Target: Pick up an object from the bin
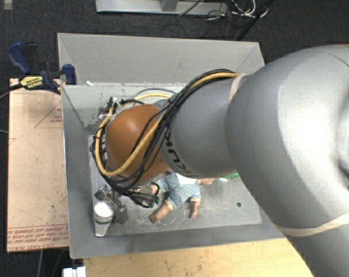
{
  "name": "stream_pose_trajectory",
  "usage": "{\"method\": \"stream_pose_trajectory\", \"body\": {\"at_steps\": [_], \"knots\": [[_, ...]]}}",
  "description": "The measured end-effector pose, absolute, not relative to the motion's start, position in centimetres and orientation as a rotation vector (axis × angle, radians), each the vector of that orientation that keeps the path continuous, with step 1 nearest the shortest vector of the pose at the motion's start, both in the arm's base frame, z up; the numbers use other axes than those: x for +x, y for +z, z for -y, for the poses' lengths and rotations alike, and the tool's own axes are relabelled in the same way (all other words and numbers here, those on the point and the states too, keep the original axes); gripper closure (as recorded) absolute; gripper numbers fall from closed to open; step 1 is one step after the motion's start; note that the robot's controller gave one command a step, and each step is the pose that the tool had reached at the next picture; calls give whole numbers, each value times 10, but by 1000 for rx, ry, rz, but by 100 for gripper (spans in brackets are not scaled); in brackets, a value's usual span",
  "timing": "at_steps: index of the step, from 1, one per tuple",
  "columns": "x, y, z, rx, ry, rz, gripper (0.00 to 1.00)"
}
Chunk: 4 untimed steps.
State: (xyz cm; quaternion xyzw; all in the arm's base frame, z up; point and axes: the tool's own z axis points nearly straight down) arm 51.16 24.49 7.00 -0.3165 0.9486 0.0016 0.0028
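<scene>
Camera view: hand [112,202] sat low in bin [76,154], front-left corner; open or closed, could not tell. Doll [177,196] in denim lay just beside, front-centre. Judged light, soft-bodied, limbs floppy; torso best hold, not thin arms.

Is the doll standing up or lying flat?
Lying flat: the doll sprawls on the floor of the bin, limbs stretched out.

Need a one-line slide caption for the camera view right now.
Arm reaches into the grey bin, pincer low near its lower-left corner beside a denim-clad doll.
</scene>
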Motion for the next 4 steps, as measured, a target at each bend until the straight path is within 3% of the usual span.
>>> {"method": "stream_pose_trajectory", "body": {"at_steps": [1, 2, 3, 4], "knots": [[512, 70, -245, -992, 5, -2975, 100], [510, 193, -234, -1018, 8, -2963, 100], [510, 193, -234, -1018, 8, -2964, 100], [513, 294, -240, -977, 10, -2973, 100]]}}
